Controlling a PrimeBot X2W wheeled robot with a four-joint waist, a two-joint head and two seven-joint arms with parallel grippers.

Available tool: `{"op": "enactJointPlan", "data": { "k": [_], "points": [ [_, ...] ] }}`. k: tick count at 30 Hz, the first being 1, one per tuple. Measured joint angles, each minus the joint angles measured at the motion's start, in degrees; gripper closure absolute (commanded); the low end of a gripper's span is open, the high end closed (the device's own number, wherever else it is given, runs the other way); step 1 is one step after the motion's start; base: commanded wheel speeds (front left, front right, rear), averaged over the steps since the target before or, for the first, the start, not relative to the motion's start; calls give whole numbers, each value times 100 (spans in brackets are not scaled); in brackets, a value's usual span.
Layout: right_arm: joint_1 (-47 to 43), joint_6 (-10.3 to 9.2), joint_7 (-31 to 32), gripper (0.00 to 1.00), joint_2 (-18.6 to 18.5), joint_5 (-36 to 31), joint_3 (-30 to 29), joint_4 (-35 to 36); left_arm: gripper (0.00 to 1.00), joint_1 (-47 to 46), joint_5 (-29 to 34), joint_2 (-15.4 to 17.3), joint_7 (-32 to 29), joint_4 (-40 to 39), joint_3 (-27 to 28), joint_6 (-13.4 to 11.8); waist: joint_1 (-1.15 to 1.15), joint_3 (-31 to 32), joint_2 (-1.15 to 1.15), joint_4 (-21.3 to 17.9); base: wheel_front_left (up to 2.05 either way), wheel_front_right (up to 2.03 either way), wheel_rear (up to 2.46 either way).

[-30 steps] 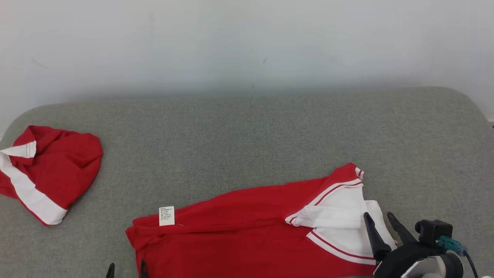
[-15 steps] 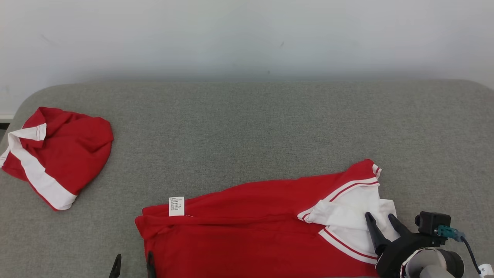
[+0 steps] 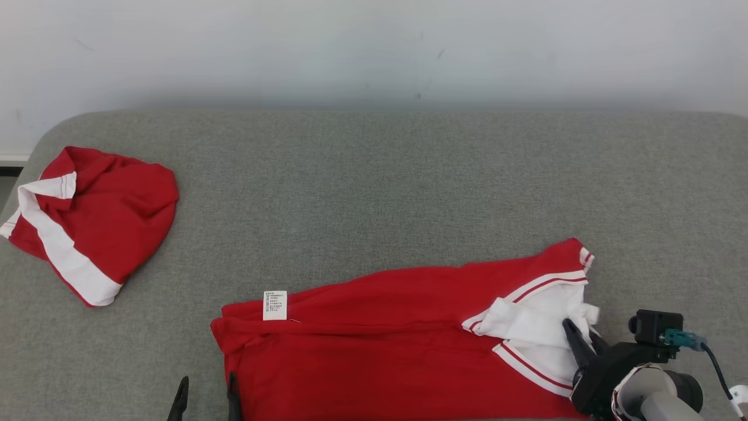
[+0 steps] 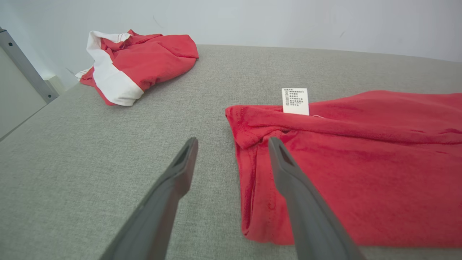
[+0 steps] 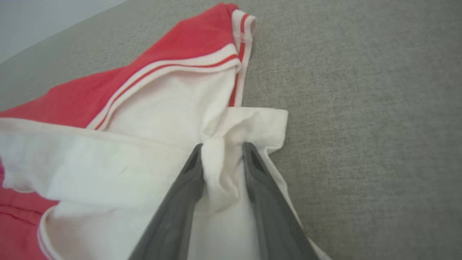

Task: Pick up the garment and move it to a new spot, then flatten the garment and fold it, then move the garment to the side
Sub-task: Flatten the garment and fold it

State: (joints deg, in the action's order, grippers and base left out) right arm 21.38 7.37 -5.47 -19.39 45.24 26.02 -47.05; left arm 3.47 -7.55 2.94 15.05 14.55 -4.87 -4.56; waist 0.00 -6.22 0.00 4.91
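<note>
The garment (image 3: pixel 380 339) is red with white, red-striped sleeve parts and lies spread across the near part of the grey cushioned surface (image 3: pixel 374 193). A white care label (image 3: pixel 275 305) sticks up at its left end. My right gripper (image 3: pixel 579 334) sits at the garment's right end. In the right wrist view this gripper (image 5: pixel 223 146) is closing on a bunched fold of the white fabric (image 5: pixel 162 108). My left gripper (image 3: pixel 208 380) stands open at the garment's left corner. In the left wrist view it (image 4: pixel 233 141) has one finger over the red cloth (image 4: pixel 361 162) and one over bare grey surface.
A second red and white garment (image 3: pixel 93 228) lies crumpled at the far left, also seen as a crumpled heap (image 4: pixel 144 65) in the left wrist view. A pale wall (image 3: pixel 374 47) rises behind the surface. A metal rail (image 4: pixel 25 68) stands past the left edge.
The right gripper's fingers are closing onto the white fabric, bunching it between them. The head camera has shifted, so the whole scene sits differently. The left gripper stays open.
</note>
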Motion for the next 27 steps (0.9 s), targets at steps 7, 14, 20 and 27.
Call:
{"op": "enactJointPlan", "data": {
  "k": [7, 14, 20, 27],
  "points": [
    [32, 11, -69, 100, -33, 221, 119, -59, 0, -27, -69, 1, 0, 70, -29, -46, 0, -49, 0, 67, 0, 0, 0],
    [117, 26, -734, 100, -103, 298, -183, -383, 0, -29, -108, -2, 0, 92, -26, -45, 1, -24, 0, 41, 0, 0, 0],
    [240, 25, -927, 100, -218, 76, -633, -725, 0, -25, -129, -1, 0, 188, 9, 3, 1, 17, 1, -105, 0, 0, 0],
    [131, 20, -951, 100, -146, -314, -1073, -62, 0, -26, -170, -1, 0, 258, 19, 52, 1, 53, 1, -319, 0, 0, 0]
  ]
}}
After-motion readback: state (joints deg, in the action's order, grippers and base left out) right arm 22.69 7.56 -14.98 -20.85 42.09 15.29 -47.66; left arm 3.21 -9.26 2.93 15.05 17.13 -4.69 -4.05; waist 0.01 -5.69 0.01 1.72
